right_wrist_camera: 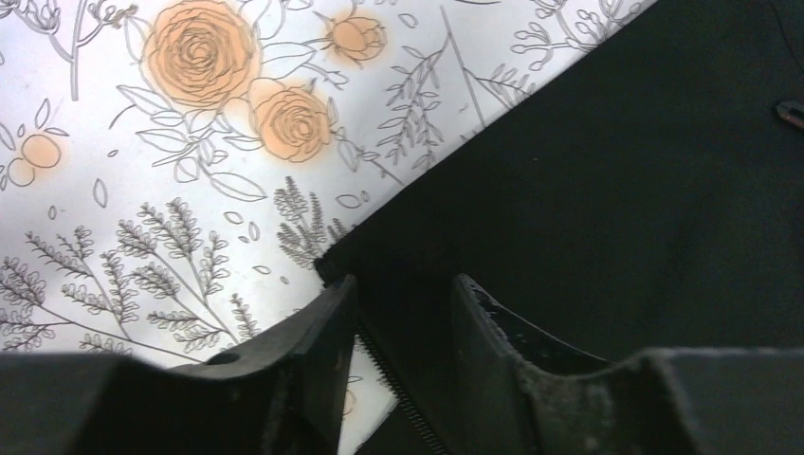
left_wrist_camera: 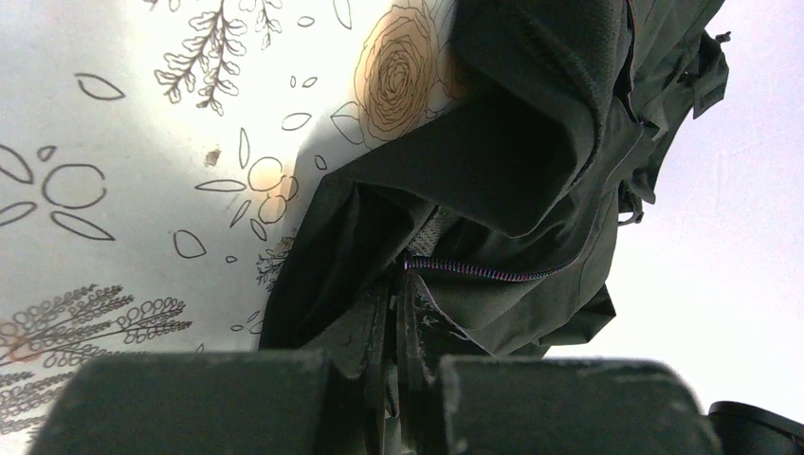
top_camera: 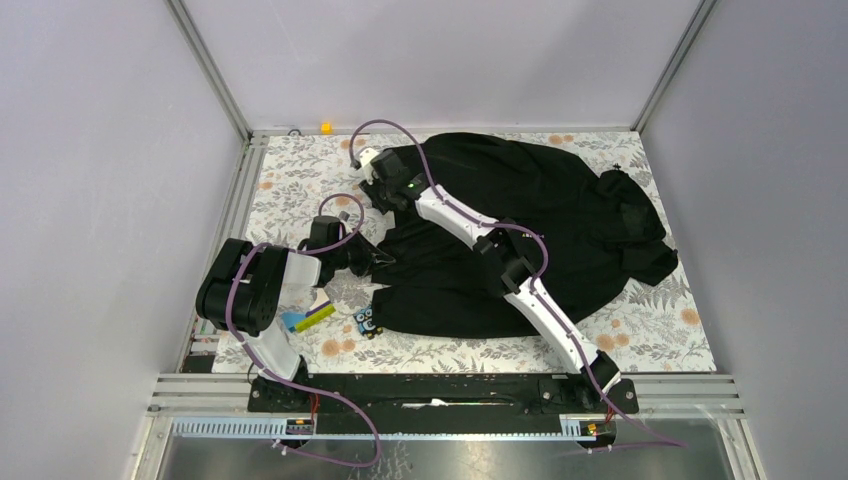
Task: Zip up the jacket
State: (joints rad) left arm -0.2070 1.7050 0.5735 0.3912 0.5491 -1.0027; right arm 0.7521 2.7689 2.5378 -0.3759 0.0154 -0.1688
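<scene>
**left jaws clenched on the jacket's zipper edge, right jaws parted over its far corner**

the jacket (top_camera: 580, 205) lies spread over the middle and right of the flower-printed bench (top_camera: 290, 175). it is black and rumpled, with the cloth bunched thickest toward the right side. its left edge is well in from the bench's left border.

the left arm (top_camera: 262, 290) bends in from the left, and its wrist meets the jacket at the near-left part of the cloth. in the left wrist view the left jaws are clenched, with black fabric pinched between the two dark fingers (left_wrist_camera: 218, 403). a line of zipper teeth (left_wrist_camera: 493, 274) runs from that pinch off to the right, under a thick fold of the jacket.

the right arm (top_camera: 545, 305) reaches across the top of the jacket to its far-left corner. in the right wrist view the right jaws are released, and the fingers (right_wrist_camera: 318, 336) have a clear gap between them. the jacket's edge crosses that view on a slant, and a corner of it sits just ahead of the gap. a row of zipper teeth (right_wrist_camera: 396, 391) runs down between the fingers. whether the fingers touch the cloth i cannot tell.

a yellow-green and blue card (top_camera: 308, 318) lies on the bench by the left arm. a small blue and black object (top_camera: 368, 321) sits just beside the jacket's near hem.
</scene>
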